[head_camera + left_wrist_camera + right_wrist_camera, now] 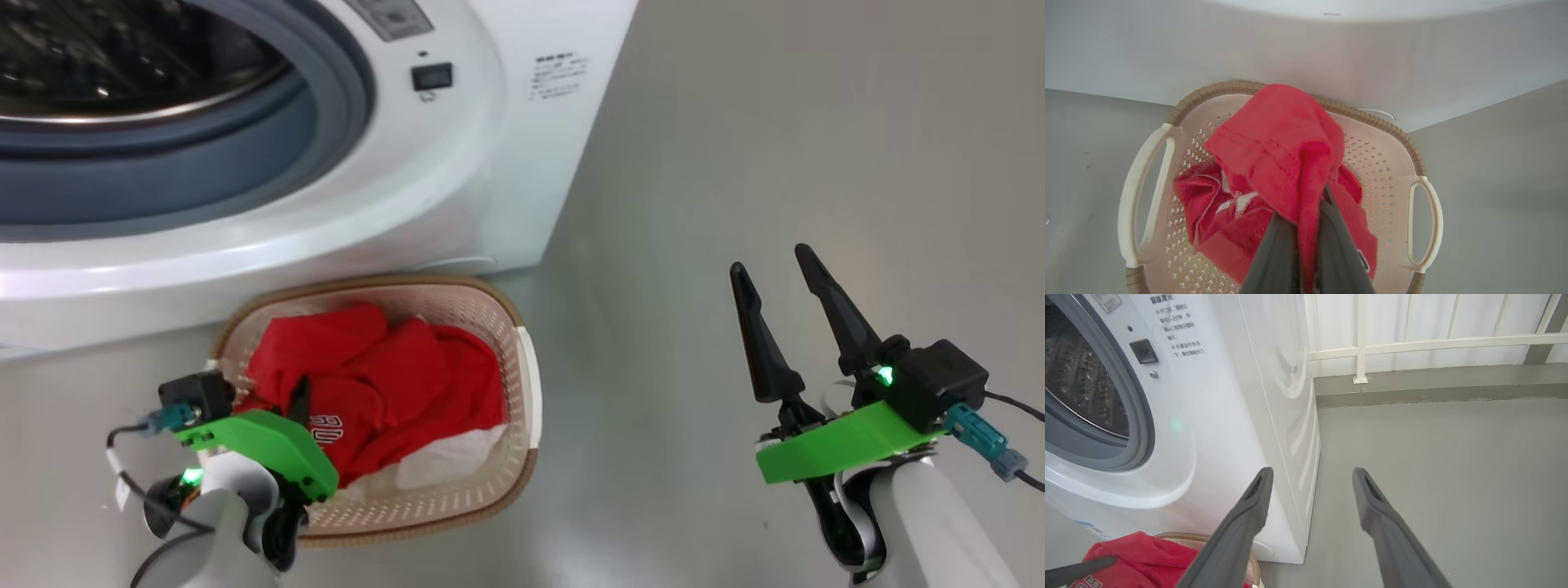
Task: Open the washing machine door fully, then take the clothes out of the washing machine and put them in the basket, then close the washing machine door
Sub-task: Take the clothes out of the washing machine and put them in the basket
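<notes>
Red jersey clothes [375, 384] fill the basket [408, 282] at near left, and the left gripper [1303, 206] is clenched on a raised fold above it. The risk as I judge it: the fold hangs toward the far rim, so a careless release could drape it over the edge, or the cloth could cling to the fingers and come out with them. The basket sits tight against the washing machine [457, 163], below its open mouth. At right, the right gripper [770, 257] hovers with jaws spread over bare floor [816, 122], obstructing nothing.
</notes>
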`<state>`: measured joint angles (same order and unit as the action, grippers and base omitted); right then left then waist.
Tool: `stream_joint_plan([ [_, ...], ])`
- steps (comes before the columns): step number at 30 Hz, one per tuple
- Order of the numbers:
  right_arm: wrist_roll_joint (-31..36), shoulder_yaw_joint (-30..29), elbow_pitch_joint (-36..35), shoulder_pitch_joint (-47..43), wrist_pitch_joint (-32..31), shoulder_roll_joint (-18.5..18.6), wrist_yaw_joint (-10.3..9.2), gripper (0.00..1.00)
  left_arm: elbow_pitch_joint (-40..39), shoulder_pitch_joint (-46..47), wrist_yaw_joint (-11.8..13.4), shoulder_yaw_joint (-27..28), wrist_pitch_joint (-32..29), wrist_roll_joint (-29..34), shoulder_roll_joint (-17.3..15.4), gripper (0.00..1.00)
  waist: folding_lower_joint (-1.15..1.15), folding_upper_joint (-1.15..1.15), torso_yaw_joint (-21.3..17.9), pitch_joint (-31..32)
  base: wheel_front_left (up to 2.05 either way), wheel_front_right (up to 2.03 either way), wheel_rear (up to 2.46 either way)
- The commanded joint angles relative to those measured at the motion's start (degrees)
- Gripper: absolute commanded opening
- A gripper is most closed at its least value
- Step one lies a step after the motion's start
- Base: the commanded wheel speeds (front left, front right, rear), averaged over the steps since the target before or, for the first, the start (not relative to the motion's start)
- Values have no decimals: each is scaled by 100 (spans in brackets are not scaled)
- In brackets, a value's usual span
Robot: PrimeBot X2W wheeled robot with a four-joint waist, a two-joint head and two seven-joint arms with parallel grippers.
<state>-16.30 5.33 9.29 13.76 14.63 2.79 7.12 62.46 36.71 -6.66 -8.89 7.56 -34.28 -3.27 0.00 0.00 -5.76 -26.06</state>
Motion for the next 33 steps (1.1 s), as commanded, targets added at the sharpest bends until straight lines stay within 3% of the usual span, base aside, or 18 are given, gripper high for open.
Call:
stream_joint_plan([
  [1,-40,156,-113,97,37,9,36,100,72,105,-46,90,-9,17,-202,0,0,0,-207,-273,0,0,0],
  [11,-279,284,-72,349,37,9,36,100,946,626,-78,-57,-380,-145,-259,2,0,0,-432,-674,0,0,0],
  [13,-336,302,-26,351,37,9,36,100,986,646,-79,-13,-381,-228,-243,35,0,0,-425,-668,0,0,0],
  [14,-353,306,7,350,37,9,36,100,999,651,-79,-21,-362,-240,-229,70,0,0,-417,-653,0,0,0],
  [15,-353,306,7,350,37,9,36,100,999,651,-79,-21,-362,-240,-229,70,0,0,-417,-653,0,0,0],
  [16,-341,308,47,348,37,9,36,100,1002,655,-80,-49,-319,-239,-213,97,0,0,-404,-632,0,0,0],
  [17,-320,312,89,349,37,9,36,100,986,659,-80,-64,-245,-254,-198,100,0,0,-392,-609,0,0,0],
  [26,-93,159,219,309,37,9,36,100,451,426,-81,-295,630,-440,-97,100,0,0,-82,-170,0,0,0],
  [33,-23,139,235,210,37,9,36,100,-338,-44,-82,-250,740,-332,-184,100,0,0,178,292,0,0,0],
])
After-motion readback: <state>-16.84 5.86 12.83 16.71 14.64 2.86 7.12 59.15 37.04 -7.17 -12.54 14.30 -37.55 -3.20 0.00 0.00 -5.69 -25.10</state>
